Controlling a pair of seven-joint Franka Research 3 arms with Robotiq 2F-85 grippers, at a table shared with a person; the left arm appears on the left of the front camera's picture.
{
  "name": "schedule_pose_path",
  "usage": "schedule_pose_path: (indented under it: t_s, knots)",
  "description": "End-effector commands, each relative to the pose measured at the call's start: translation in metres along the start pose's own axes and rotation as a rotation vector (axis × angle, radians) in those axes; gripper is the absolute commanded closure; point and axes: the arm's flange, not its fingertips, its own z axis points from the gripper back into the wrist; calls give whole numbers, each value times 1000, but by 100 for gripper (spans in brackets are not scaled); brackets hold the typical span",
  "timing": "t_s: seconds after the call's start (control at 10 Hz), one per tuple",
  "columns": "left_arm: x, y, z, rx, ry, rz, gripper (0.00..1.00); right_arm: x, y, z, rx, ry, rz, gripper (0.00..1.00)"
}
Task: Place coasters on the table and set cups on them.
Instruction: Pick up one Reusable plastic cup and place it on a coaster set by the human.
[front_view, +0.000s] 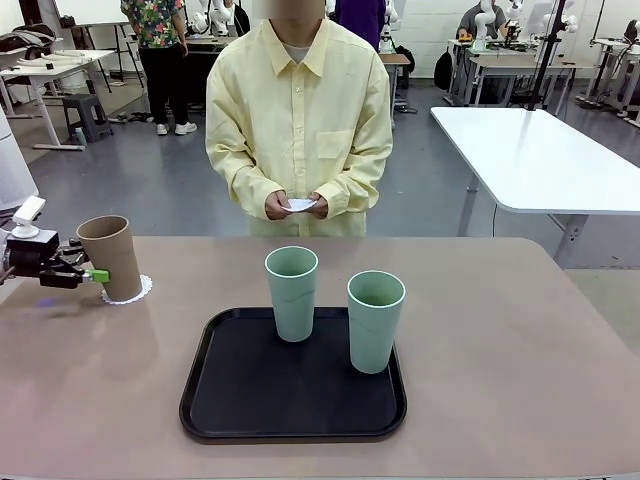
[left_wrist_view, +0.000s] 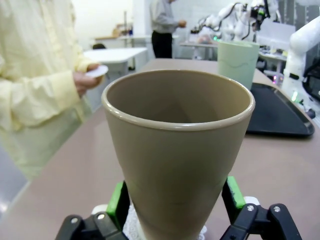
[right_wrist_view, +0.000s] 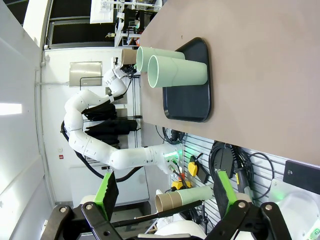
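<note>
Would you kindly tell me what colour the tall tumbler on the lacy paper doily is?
The tall tapered tumbler is matte tan-brown, clearest in the left wrist view.

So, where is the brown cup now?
In the front view the cup stands on a coaster at the table's far left, inside the left gripper.

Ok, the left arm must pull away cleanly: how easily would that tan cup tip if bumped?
Probably easily: the tan cup is tall, empty, and narrower at base than rim. The thin paper coaster under it might slide. Its matte wall shouldn't slip in the left gripper.
</note>
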Motion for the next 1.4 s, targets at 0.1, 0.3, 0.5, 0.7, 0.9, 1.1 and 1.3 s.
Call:
schedule_pose_path:
  t_s: [0.1,0.3,0.5,0.7,0.9,1.1,1.3]
  knots:
    - [3,5,5,-21,-2,9,0,1,-1,1,15,-4,17,0]
    - [0,6,6,-40,42,26,0,1,-1,1,15,-4,17,0]
    - [-4,6,8,-74,120,44,0,1,-1,1,15,-4,17,0]
    - [-6,5,11,-103,206,35,0,1,-1,1,15,-4,17,0]
    - [9,-1,21,-91,375,-6,0,1,-1,1,15,-4,17,0]
    - [41,-9,40,-30,489,-52,0,1,-1,1,15,-4,17,0]
    - [89,-29,55,48,572,-111,0,1,-1,1,15,-4,17,0]
